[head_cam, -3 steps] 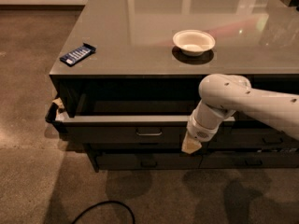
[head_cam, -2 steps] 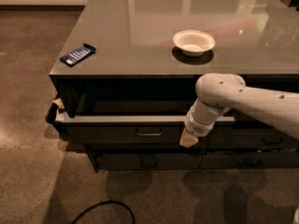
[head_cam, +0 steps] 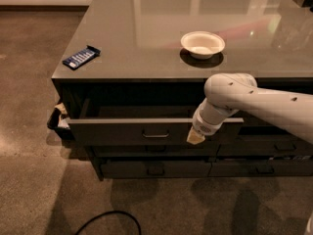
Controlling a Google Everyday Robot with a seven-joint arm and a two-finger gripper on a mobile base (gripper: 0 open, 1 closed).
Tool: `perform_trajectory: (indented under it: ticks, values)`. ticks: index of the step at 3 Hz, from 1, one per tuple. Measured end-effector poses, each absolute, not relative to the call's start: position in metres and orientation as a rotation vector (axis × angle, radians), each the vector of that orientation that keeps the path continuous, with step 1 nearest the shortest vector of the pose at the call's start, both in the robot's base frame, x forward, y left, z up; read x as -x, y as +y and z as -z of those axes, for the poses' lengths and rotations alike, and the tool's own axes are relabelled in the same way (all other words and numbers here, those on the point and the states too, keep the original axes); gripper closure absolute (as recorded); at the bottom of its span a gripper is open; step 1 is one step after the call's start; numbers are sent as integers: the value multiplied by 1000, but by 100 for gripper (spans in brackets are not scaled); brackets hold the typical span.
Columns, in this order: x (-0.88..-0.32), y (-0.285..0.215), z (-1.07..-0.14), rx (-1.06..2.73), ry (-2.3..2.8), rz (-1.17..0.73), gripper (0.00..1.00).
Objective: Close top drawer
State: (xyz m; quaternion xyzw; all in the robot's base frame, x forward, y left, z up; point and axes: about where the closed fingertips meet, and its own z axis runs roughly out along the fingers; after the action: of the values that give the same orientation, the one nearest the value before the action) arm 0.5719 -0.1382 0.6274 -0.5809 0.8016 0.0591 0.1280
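- The top drawer is pulled partway out of the cabinet, just under the worktop. Its dark front stands forward of the fronts below it, and a strip of its inside shows behind its upper edge.
- A small loop handle sits in the middle of the drawer's front.
- The pincer is at the drawer's front, right of the handle and near the front's right end, with its tan tip pointing down and to the left. It looks to be against the front, but contact is not certain, and I cannot tell whether it is open or closed.
- The white arm comes in from the right edge, bends at a rounded joint over the drawer's top edge and leaves the drawer's right corner in view.
- More dark drawer fronts lie below, all flush with the cabinet.
- On the worktop, a white bowl stands back from the front edge, above the arm.
- A blue packet lies near the worktop's left corner, well apart from the bowl.
- A black cable curves across the floor in front of the cabinet.
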Motion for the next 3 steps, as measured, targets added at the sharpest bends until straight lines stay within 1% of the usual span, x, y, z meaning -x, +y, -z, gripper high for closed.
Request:
perform_trajectory:
  ticks: [2, 3]
  values:
    - [-595, -117, -631, 1628, 2252, -126, 11]
    - [-597, -109, -631, 1608, 2220, -116, 0]
